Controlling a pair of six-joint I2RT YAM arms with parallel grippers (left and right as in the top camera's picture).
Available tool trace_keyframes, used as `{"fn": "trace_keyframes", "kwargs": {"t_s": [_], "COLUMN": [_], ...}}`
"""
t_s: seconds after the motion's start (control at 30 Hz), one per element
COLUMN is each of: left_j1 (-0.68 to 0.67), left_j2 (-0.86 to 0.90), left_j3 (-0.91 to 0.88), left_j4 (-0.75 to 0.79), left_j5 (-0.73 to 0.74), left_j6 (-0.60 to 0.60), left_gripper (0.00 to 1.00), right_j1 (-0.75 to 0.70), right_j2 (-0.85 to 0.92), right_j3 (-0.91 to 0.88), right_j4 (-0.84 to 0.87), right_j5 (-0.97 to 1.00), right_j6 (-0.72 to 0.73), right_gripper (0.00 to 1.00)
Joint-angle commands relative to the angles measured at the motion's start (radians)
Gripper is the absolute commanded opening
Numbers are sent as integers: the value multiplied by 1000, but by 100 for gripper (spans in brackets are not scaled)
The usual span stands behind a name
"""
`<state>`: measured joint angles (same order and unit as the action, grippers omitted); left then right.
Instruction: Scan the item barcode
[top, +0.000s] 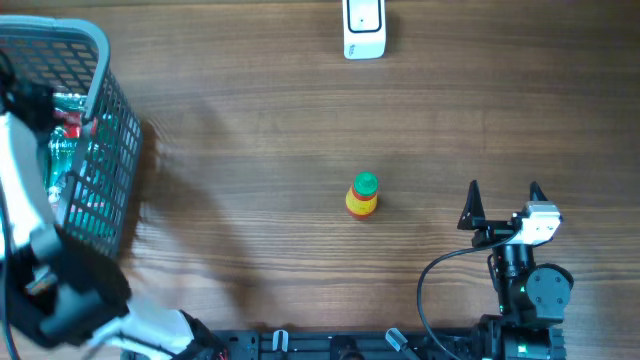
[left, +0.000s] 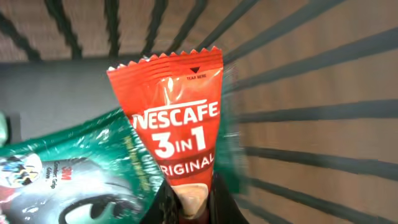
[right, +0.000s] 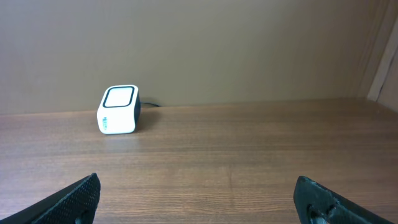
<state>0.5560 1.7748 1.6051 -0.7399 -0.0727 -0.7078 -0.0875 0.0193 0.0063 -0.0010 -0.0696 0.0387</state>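
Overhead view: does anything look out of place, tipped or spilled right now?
Nothing looks spilled or damaged. Only the small yellow-orange bottle with green cap sits alone mid-table, well apart from the grey mesh basket at the left edge.

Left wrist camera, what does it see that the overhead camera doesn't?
Only the left wrist view shows the words on the red Nescafe sachet, pinched in the left pincer. Only the overhead view shows the little green-capped bottle, the white scanner and the open right pincer. Both show the gray basket and a green packet inside it.
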Motion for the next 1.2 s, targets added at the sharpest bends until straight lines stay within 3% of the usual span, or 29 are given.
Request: {"fn": "trace_keyframes", "kwargs": {"t_s": [0.0,0.23,0.4,0.57,0.77,0.93,1.17], "left_j1": [-2,-3,-18,-174,-466,-671,-880], "left_j2": [-145,-354,-490,-530,-465,-346,-126], "left_j3": [24,24,24,24,24,18,-48], "left_j4": [1,47,71,34,-103,-243,-211], "left_j5": [5,18,166,278,246,152,145], "left_j6": [15,11,11,28,157,185,234], "left_gripper": [4,4,4,4,4,4,4], "right_j1": [6,6,6,6,6,6,6], "right_j2": [-5,-5,-5,-5,-5,-5,-5], "right_j3": [-1,-1,-1,-1,-1,-1,-1], "right_j4": [2,2,2,2,2,2,2], "right_j5": [10,10,10,10,10,10,10], "right_j6": [-12,-12,-12,-12,-12,-12,-12], "right_gripper": [100,100,100,100,100,100,100]}}
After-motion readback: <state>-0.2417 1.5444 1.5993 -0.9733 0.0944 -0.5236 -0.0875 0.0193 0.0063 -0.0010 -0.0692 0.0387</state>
